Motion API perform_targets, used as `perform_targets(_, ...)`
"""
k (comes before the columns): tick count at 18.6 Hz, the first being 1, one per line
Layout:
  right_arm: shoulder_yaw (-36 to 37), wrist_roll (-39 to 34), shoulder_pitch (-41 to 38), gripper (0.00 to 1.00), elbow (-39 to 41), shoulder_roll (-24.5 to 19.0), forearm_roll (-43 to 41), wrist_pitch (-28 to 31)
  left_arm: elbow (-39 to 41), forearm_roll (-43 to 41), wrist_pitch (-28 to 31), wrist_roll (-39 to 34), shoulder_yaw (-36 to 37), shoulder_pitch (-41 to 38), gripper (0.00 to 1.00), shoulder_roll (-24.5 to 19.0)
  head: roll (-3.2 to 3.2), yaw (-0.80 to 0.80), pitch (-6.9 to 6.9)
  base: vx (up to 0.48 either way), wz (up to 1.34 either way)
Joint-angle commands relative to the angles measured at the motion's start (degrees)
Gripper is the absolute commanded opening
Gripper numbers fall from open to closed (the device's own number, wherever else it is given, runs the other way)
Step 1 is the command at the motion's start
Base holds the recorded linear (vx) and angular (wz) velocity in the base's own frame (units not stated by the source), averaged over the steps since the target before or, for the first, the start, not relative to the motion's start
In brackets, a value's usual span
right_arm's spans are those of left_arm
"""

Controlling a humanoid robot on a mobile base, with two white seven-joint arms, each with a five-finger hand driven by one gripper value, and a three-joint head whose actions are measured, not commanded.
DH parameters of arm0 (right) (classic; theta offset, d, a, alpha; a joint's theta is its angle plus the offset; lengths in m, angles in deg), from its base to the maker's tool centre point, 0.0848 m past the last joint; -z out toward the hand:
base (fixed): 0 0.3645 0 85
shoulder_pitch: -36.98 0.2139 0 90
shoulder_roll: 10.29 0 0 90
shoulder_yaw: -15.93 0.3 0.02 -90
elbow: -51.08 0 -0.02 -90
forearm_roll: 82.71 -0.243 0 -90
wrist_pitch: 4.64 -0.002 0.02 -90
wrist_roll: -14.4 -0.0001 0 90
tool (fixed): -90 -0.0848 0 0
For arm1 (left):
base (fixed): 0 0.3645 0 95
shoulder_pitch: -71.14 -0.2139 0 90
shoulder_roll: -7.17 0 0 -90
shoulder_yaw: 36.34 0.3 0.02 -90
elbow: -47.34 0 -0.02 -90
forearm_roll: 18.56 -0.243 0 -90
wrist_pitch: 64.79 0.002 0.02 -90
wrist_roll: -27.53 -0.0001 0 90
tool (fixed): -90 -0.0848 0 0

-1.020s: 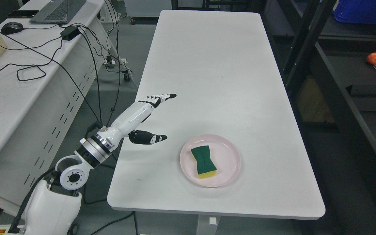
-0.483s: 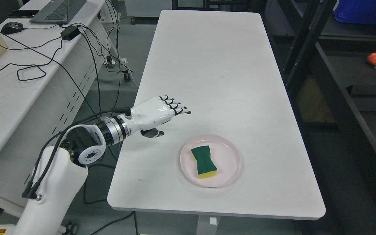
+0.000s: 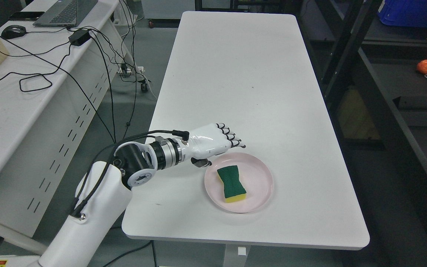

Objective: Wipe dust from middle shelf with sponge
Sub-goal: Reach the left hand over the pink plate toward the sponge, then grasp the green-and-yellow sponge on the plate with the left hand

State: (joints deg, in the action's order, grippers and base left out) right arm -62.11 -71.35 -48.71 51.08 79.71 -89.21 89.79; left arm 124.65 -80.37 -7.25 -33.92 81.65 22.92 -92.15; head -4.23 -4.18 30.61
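The left hand (image 3: 213,142) hovered palm-down over the counter (image 3: 235,74), arm reaching in from seven o'clock, fingers (image 3: 232,138) loosely extended and holding nothing, tips just beyond the pink plate's (image 3: 261,178) twelve o'clock rim. The sponge (image 3: 231,184), green side up, lay on that plate.

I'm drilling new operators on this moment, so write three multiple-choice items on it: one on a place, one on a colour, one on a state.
1. Where does the sponge lie?
A. on the pink plate
B. on the bare table
C. in the hand

2. What colour is the sponge's top face?
A. blue
B. green
C. red

3. How is the left hand?
A. closed on the sponge
B. open, holding nothing
C. out of view

Answers: 1 A, the sponge rests inside the plate's rim on the white table. 2 B, green on top with a yellow layer beneath. 3 B, its fingers are extended beside the plate's far rim, apart from the sponge.
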Motion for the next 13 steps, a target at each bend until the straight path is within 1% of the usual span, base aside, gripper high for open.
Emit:
perform_targets(1,0.00,-0.03,0.00,1.00,1.00,1.00,0.00,-0.04,-3.31,-0.59,-0.06,-0.07,6.47,-1.35,0.87,5.89,0.00,0.00,0.00,0.000,0.00)
perform_targets(5,0.00,-0.03,0.00,1.00,1.00,1.00,0.00,-0.04,-2.26,-0.50,-0.06,0.19,5.77,-1.35,0.87,5.89,0.00,0.00,0.00,0.000,0.00)
perform_targets(6,0.00,-0.03,0.00,1.00,1.00,1.00,0.00,-0.04,-1.12,-0.50,-0.06,1.15,5.68,-1.35,0.87,5.80,0.00,0.00,0.00,0.000,0.00)
perform_targets(8,0.00,-0.03,-0.09,1.00,1.00,1.00,0.00,-0.04,1.69,-0.41,-0.06,5.62,5.06,-1.88,0.87,5.54,0.00,0.00,0.00,0.000,0.00)
perform_targets(10,0.00,-0.03,0.00,1.00,1.00,1.00,0.00,-0.04,1.61,-0.50,0.03,6.34,3.66,-2.41,0.86,5.71,0.00,0.00,0.00,0.000,0.00)
perform_targets(13,0.00,-0.03,0.00,1.00,1.00,1.00,0.00,-0.04,1.35,-0.67,0.47,6.43,3.39,-3.55,0.86,5.71,0.00,0.00,0.00,0.000,0.00)
